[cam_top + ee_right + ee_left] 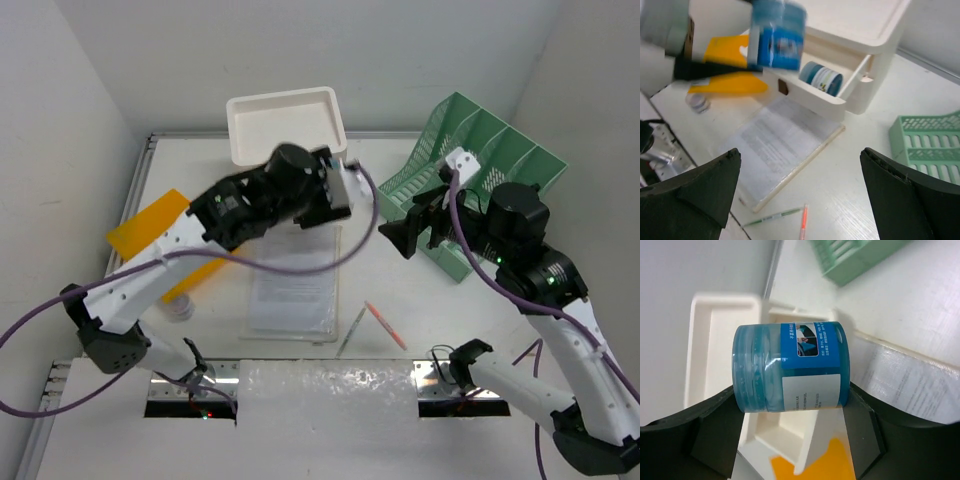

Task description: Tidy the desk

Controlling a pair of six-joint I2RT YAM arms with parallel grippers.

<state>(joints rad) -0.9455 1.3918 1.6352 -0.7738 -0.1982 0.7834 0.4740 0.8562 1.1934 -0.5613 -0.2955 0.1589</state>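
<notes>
Near edge: orange pen (385, 325) and green pen (350, 333) lie loose on the desk (400, 290). The sleeved document (293, 285) lies flat just beyond them, and the yellow folder (148, 228) is off to the left.

Right gripper (800, 155) is spread wide with nothing in it, parked by the green rack (470, 165), well apart from the action. The left arm is clearly the nearer one.

Left gripper (790, 405) is pinching the blue jar (790, 367). The jar's long axis runs finger to finger across the wrist view. The contact points themselves are hidden under the jar.

Key relation: the jar hangs over the open drawer (810, 95) of the white drawer box (285, 120), toward the drawer's left part in the right wrist view. A second jar (822, 77) lies on its side in the same drawer, to the right of the held one.

My read: the next move is straight down, then release. Free room is on the side away from the lying jar. The drawer's front wall and the box body above it hem the path in. The main risk I see is clipping that front lip.
</notes>
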